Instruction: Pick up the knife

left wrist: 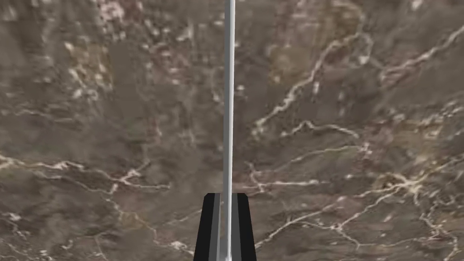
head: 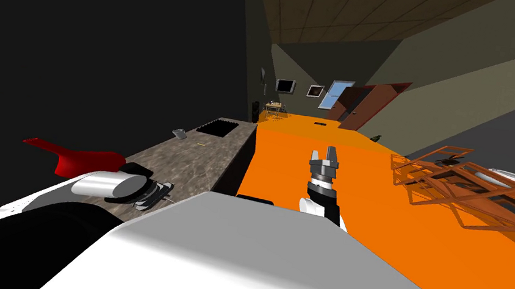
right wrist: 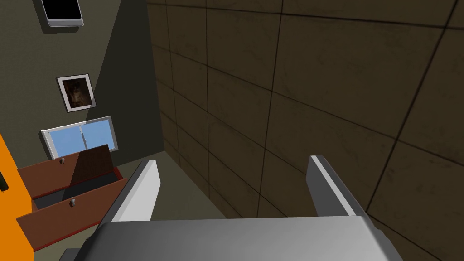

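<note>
1. A brown marbled bench [head: 186, 161] runs along a dark wall, with an orange floor [head: 422, 246] beside it.
2. The left claw [left wrist: 225, 195] is over the near end of the bench, pointing down at its top. Its two dark fingers are pressed close together, pinching the knife [left wrist: 229, 90] between them.
3. The knife is seen edge-on as a thin, straight, light grey strip. It runs out from between the fingers across the marbled top of the bench. Whether it touches the bench or is held just clear of it cannot be told.
4. A red curved thing [head: 73, 157] lies at the wall side of the bench, near the left arm.
5. Farther along the bench there is a dark sink [head: 217, 127]. A small grey item [head: 179, 134] lies on the bench just before it.
6. The right claw [head: 326, 154] is held up off the bench, above the orange floor, with its two fingers spread wide apart.
7. Brown wooden frames [head: 460, 183] lie tilted on the floor, well apart from the bench.
</note>
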